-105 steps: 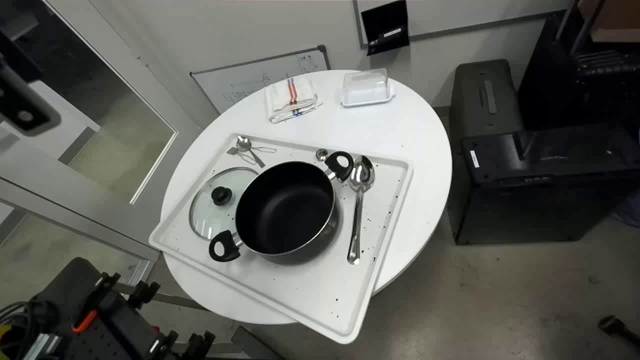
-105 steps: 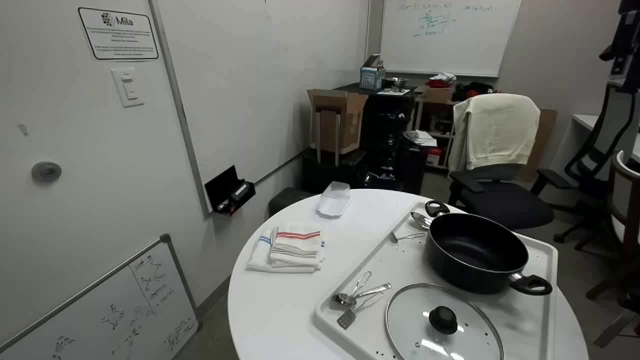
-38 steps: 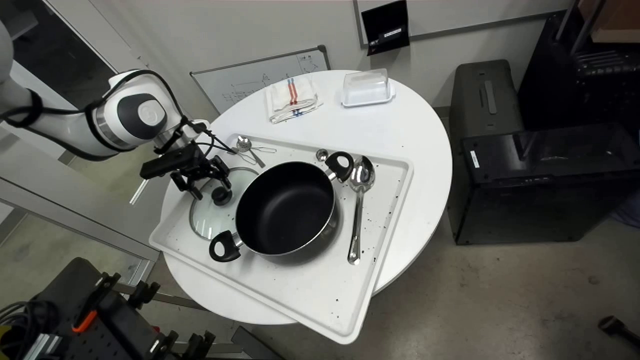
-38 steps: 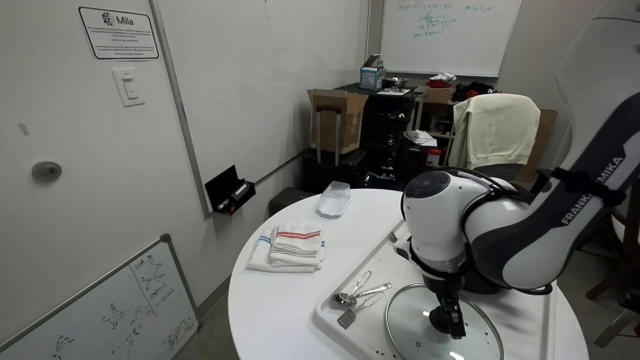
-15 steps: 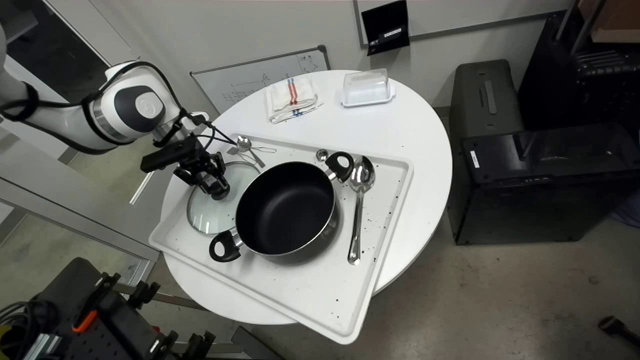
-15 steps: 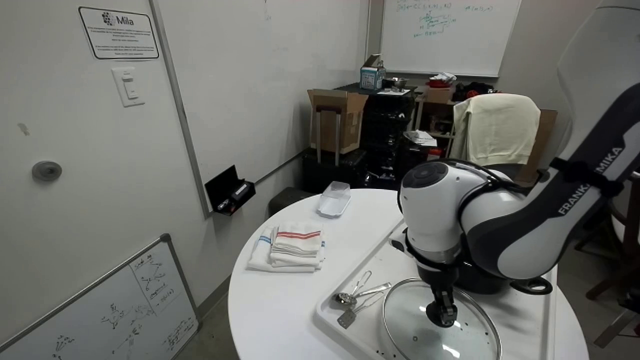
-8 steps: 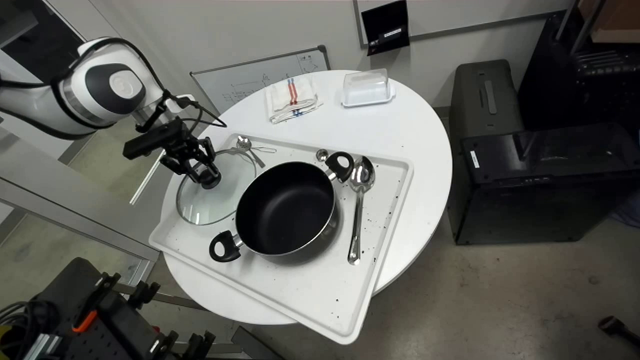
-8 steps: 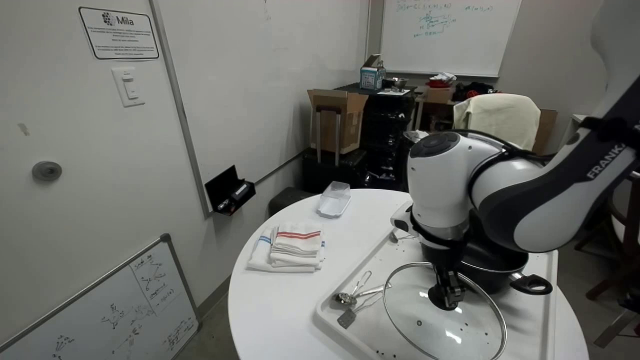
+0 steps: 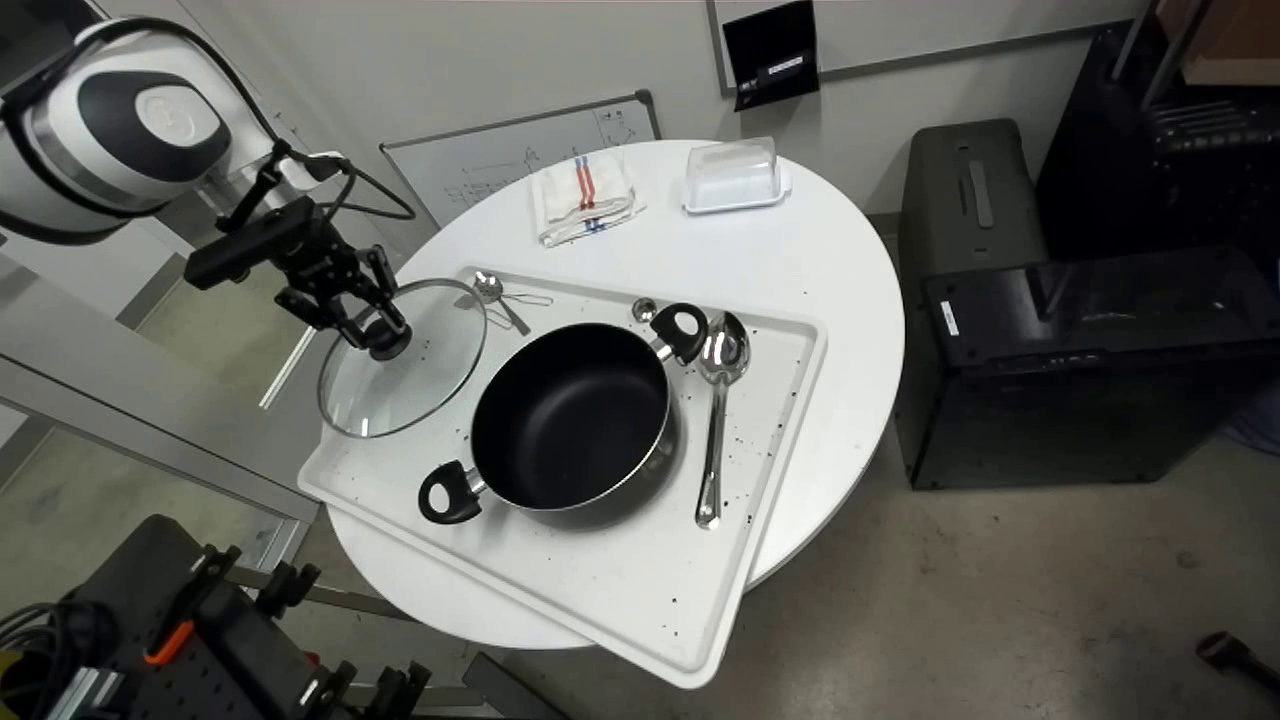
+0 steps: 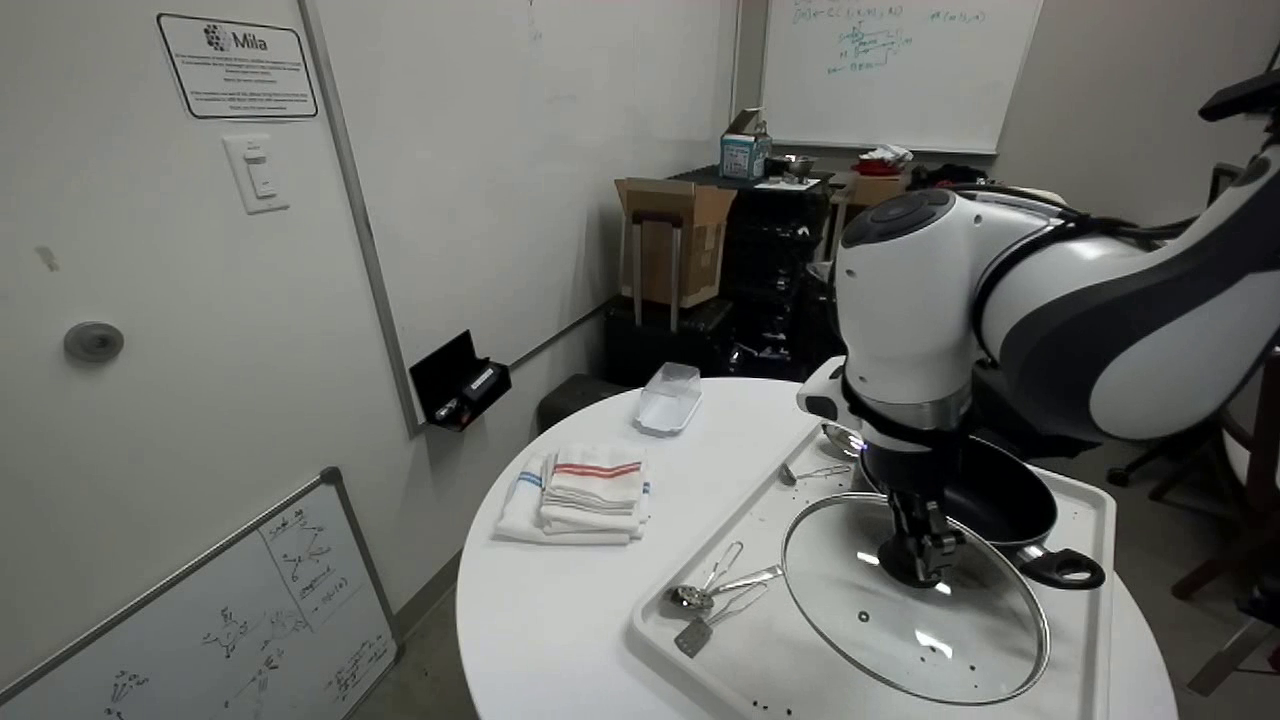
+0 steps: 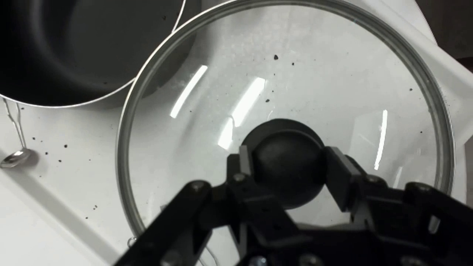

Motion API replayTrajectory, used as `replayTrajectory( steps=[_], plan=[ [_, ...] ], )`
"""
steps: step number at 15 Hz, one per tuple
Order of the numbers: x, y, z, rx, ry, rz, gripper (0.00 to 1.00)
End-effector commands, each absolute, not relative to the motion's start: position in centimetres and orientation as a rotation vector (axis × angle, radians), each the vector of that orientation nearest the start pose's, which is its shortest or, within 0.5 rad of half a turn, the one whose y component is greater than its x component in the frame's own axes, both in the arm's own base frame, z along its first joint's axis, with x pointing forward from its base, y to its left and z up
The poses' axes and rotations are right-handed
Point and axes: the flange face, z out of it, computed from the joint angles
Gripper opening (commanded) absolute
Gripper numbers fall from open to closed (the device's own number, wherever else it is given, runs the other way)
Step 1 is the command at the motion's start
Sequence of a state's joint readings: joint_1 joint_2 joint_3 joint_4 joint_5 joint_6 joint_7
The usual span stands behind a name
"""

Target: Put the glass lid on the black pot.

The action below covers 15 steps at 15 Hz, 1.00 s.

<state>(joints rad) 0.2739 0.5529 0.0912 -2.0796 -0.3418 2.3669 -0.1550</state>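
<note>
The glass lid [image 9: 440,335] hangs above the tray, clear glass with a thin metal rim, looking slightly tilted in both exterior views. My gripper [image 11: 290,166] is shut on its round black knob [image 11: 292,188], one pad on either side, as the wrist view shows. The black pot [image 9: 575,420] stands uncovered on the tray with its two loop handles out to the sides. In an exterior view the lid is up and to the left of the pot; in the wrist view its rim overlaps the edge of the pot [image 11: 92,55]. The arm partly hides the pot [image 10: 1000,500] in an exterior view.
A white tray [image 9: 640,590] sits on the round table [image 9: 830,270]. On it lie a large metal spoon [image 9: 713,430] beside the pot and small metal utensils [image 10: 690,600] near the tray's edge. Folded towels [image 9: 585,195] and a clear-covered dish [image 9: 735,180] are farther back.
The arm came in, and its gripper, open around the knob at first, shut on it. The lid has since been lifted off the tray and moved away from the pot, toward the arm's side.
</note>
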Motion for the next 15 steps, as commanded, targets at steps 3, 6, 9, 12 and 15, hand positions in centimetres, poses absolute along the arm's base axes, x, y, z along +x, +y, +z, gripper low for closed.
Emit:
replayTrajectory(
  steps=[3,6,9,12,15],
  plan=[
    [50.9,17.3,17.8,-3.076,-1.268,0.425,0.25],
    [51.1,15.2,18.6,-3.108,-1.209,0.429,0.25],
    [52.0,11.9,19.0,-3.145,-1.11,0.422,0.25],
    [53.0,8.2,19.4,-3.181,-0.995,0.415,0.25],
    [53.9,4.2,19.6,-3.21,-0.879,0.425,0.25]
  ],
)
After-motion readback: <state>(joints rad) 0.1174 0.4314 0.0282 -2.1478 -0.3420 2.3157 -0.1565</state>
